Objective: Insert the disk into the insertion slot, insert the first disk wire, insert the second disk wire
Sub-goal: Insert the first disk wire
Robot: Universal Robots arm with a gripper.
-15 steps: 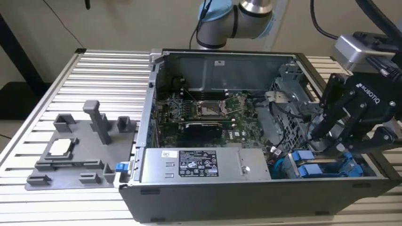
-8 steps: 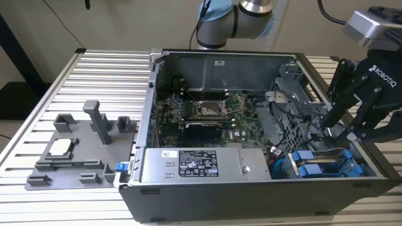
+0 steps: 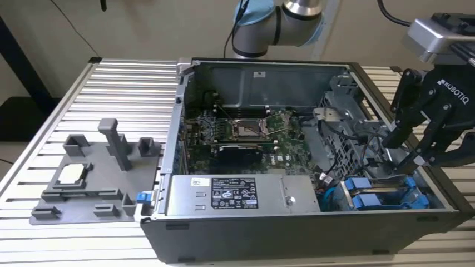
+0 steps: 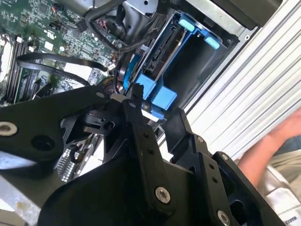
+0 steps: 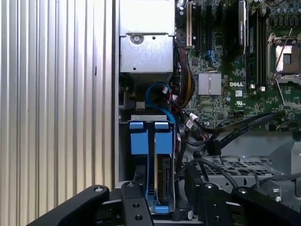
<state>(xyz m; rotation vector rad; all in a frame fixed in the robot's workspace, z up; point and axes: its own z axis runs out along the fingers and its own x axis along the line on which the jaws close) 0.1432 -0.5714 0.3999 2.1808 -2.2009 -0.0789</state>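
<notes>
Two blue-carrier drives sit side by side in the grey drive cage (image 3: 415, 192) at the case's front corner, on the exterior view's right. The disk (image 5: 164, 176) shows its metal side between blue rails, seated in the insertion slot (image 5: 148, 117); its blue tab (image 4: 164, 99) sits beside the neighbouring tab (image 4: 146, 87). My gripper (image 3: 404, 153) hangs just above the cage, open, fingers (image 5: 136, 207) straddling the carrier without clamping it. Black and blue cables (image 5: 157, 96) loop next to the cage.
The open computer case holds a motherboard (image 3: 245, 130) and a silver power-supply box (image 3: 230, 194). A grey fixture plate (image 3: 89, 172) lies on the ribbed table on the exterior view's left. A person's arm (image 4: 277, 141) is near the table edge in the second wrist view.
</notes>
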